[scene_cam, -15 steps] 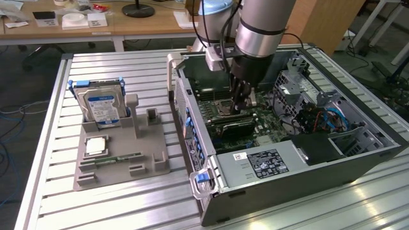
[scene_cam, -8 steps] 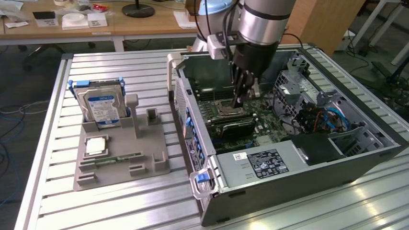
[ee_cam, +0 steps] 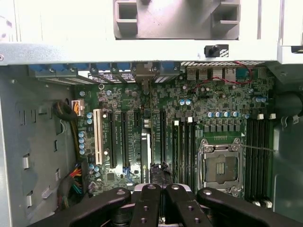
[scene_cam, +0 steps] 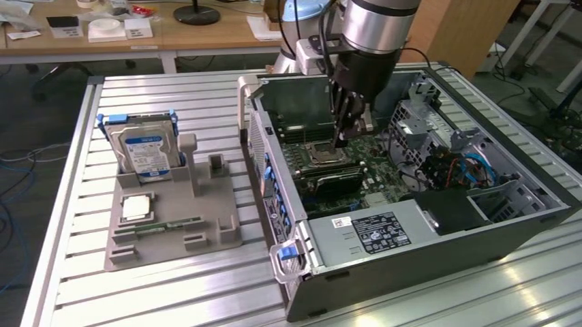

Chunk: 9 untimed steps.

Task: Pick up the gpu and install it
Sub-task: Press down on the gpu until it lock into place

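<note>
My gripper (scene_cam: pixel 342 142) reaches down into the open computer case (scene_cam: pixel 409 253), over the motherboard (scene_cam: pixel 369 167), and is shut on nothing. In the wrist view the two fingers (ee_cam: pixel 147 201) are pressed together. The gpu (ee_cam: pixel 146 142) runs away from them edge-on as a thin dark strip, upright over the expansion slots (ee_cam: pixel 116 137). From outside, the gpu (scene_cam: pixel 361 127) shows as a dark card below the fingers. Whether its lower edge touches a slot is hidden.
The empty CPU socket (ee_cam: pixel 220 168) lies beside the slots, and cables (scene_cam: pixel 454 167) and a drive cage fill the case's far side. On the exterior view's left, a grey rack (scene_cam: pixel 214 235) holds a hard drive (scene_cam: pixel 144 153), a CPU chip (scene_cam: pixel 136 206) and a RAM stick (scene_cam: pixel 168 225).
</note>
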Each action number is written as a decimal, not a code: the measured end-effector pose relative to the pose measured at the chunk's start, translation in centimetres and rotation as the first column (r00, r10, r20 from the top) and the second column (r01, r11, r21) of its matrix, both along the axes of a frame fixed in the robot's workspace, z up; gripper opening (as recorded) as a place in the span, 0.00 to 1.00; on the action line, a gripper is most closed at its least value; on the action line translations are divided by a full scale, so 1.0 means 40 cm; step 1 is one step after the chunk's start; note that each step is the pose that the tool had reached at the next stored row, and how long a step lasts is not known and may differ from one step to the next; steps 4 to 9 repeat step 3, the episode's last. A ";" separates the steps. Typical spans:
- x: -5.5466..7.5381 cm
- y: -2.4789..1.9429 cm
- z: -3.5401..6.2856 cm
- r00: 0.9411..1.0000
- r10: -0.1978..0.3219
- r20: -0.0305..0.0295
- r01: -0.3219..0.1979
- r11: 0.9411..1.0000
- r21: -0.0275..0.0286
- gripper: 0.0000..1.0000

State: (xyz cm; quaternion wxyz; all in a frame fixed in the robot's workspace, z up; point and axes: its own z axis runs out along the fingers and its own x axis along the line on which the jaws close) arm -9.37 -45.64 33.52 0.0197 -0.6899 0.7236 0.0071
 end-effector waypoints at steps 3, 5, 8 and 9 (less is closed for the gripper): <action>0.000 0.000 0.000 1.000 0.000 0.000 0.000 1.000 0.000 0.11; 0.000 0.000 0.000 1.000 0.000 0.000 0.000 1.000 0.000 0.11; 0.000 0.000 0.000 1.000 0.000 0.000 0.000 1.000 0.000 0.11; 0.000 0.000 0.000 1.000 0.000 0.000 0.000 1.000 0.000 0.11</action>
